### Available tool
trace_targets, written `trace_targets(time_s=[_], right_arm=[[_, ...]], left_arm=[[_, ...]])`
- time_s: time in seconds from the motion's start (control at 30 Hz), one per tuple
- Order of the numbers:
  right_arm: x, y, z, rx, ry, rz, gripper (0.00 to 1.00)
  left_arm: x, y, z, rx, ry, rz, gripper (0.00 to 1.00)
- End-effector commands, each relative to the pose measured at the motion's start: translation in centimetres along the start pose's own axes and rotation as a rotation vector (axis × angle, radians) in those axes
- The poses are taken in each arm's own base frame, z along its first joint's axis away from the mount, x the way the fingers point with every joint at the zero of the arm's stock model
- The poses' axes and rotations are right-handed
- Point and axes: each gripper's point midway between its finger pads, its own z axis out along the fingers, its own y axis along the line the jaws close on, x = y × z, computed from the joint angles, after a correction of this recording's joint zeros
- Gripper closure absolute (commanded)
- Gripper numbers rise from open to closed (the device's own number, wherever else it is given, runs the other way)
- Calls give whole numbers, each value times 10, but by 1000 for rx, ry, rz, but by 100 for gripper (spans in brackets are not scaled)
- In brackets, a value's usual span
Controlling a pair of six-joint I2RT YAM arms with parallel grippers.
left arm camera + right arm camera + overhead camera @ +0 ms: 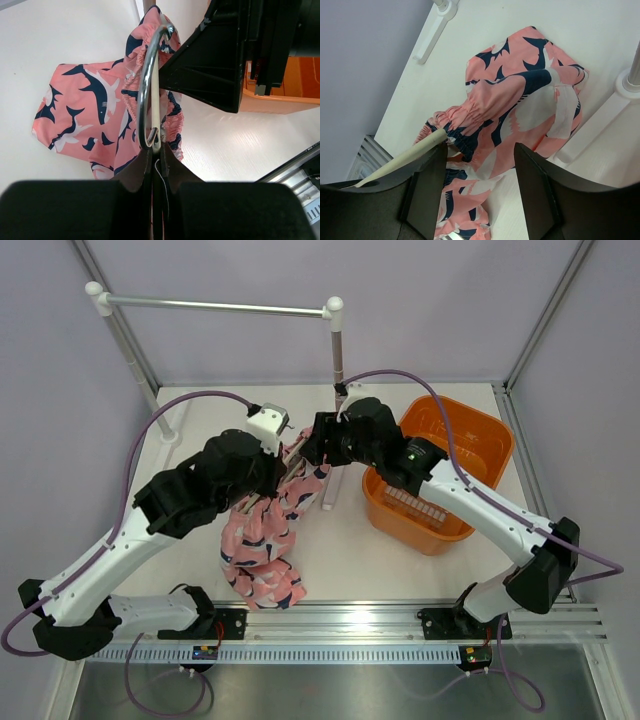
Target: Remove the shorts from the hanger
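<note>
The pink shorts (265, 540) with navy and white print hang from the hanger and trail down onto the table. My left gripper (287, 452) is shut on the hanger; in the left wrist view its fingertips (156, 150) pinch the base of the metal hook (144, 85) and the cream bar (156, 102), with the shorts (85, 110) bunched around them. My right gripper (320, 445) is open right beside it. In the right wrist view its jaws stand wide apart over the shorts (520, 95), and the cream hanger arm (405, 159) lies against the left finger.
An orange basket (470, 440) stands at the right, close behind the right arm. The grey rail stand (215, 307) spans the back, its post (337, 350) and white foot (330, 495) just behind the grippers. Its foot shows in the right wrist view (600, 122).
</note>
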Motion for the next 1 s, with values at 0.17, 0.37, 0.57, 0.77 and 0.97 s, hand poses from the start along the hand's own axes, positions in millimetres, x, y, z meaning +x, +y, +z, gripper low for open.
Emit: trace_targets(time_s=[0.17,0.37,0.57,0.77,0.97], right_arm=[[-24,13,-1,14,-71,-13,46],[-36,11,4,56,-92,-29,65],[-46,-3,4,151,-119,-44,90],[-56,-23,-1,275,-142,-78,100],[-70,-38,-2,330,-154,-82,100]], left_arm=[[-24,-17,-6,85,-93,-33,100],[-21,-19,-6,99,-87,-34,100],[-17,-18,-10,101,-82,-31,100],[-8,-17,-12,102,-56,-9,100],[-1,-16,-21,116,-62,-1,100]])
